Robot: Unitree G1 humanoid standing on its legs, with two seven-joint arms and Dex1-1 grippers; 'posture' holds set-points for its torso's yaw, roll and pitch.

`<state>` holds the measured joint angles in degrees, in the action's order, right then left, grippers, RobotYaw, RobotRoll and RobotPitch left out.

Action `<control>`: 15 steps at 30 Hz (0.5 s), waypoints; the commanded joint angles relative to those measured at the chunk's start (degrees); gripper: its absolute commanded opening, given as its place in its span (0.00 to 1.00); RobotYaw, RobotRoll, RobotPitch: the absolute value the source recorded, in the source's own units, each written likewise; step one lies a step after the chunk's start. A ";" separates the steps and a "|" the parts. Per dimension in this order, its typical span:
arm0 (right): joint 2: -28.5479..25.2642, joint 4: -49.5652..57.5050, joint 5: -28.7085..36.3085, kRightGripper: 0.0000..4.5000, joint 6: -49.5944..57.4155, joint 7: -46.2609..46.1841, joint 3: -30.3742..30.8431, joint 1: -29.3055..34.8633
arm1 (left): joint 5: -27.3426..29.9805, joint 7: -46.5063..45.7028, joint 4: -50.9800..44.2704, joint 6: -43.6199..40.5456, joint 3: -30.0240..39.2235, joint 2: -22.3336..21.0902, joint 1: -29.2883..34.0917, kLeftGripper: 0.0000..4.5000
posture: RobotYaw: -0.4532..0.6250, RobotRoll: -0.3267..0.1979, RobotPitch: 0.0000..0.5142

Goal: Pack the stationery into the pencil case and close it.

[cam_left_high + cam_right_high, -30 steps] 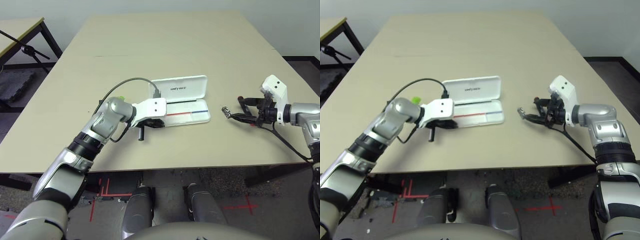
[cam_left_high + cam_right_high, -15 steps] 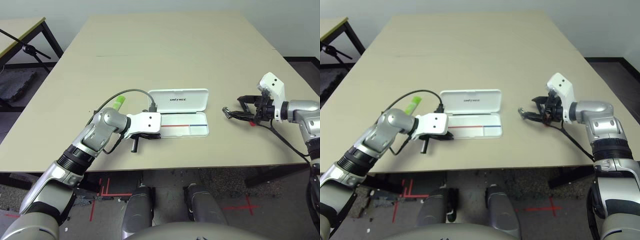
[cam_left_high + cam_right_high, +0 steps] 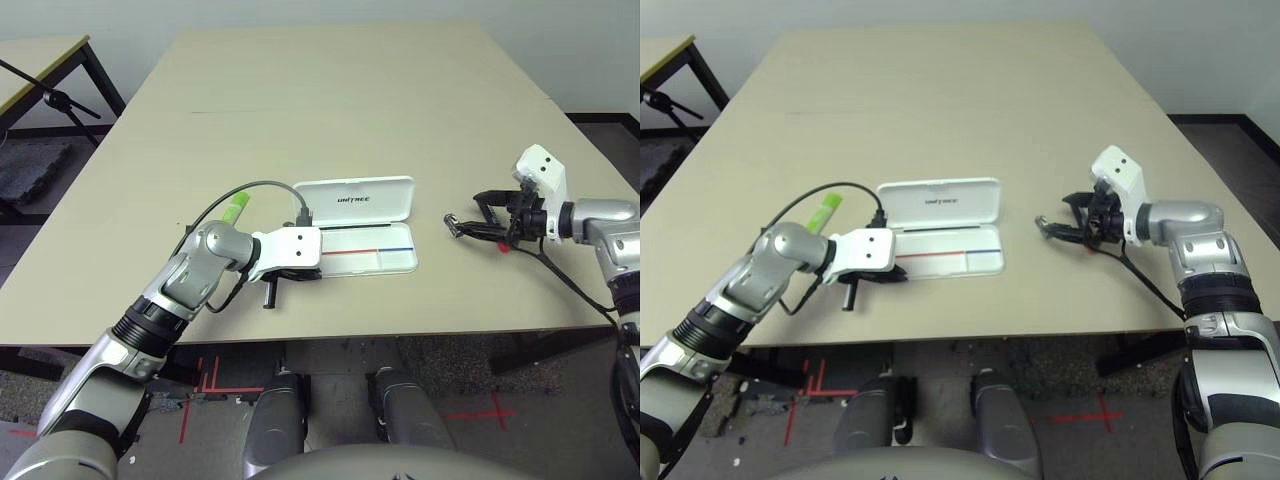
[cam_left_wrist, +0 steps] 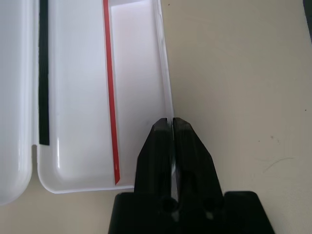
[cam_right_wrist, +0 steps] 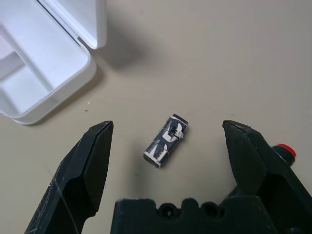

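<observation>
Head view: pencil case (image 3: 368,230) lies open, long axis left-right.

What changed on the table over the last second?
The left fingers, pinching the rim of the open pencil case, swung it from askew to square with the table's near edge. The right fingers stayed spread around the small eraser, which has not moved.

Beige table (image 3: 330,110) fills room centre; second beige table (image 3: 35,60) to its left; dark floor with red tape marks (image 3: 205,385) beneath; pale wall (image 3: 560,30) behind.
</observation>
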<state>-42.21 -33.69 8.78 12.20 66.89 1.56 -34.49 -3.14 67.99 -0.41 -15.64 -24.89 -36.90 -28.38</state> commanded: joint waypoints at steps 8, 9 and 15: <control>0.21 -0.77 -0.41 1.00 -1.62 -0.21 -0.03 -0.62 | 3.06 2.62 -7.48 -2.29 1.62 -3.02 1.19 0.91 | 0.42 0.62 0.15; 0.20 -0.83 -0.43 1.00 -1.72 -0.21 -0.03 -0.64 | 3.59 2.74 -8.43 -2.48 2.19 -3.29 1.14 1.00 | 0.42 0.62 0.15; 1.08 0.50 1.97 1.00 -2.29 -0.23 -1.97 -0.89 | 8.41 2.55 -11.55 0.39 7.18 -3.55 0.92 1.00 | 0.42 0.62 0.15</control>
<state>-41.59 -33.83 9.62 10.27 66.75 1.01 -34.68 3.70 70.03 -10.80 -17.10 -19.30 -39.72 -27.80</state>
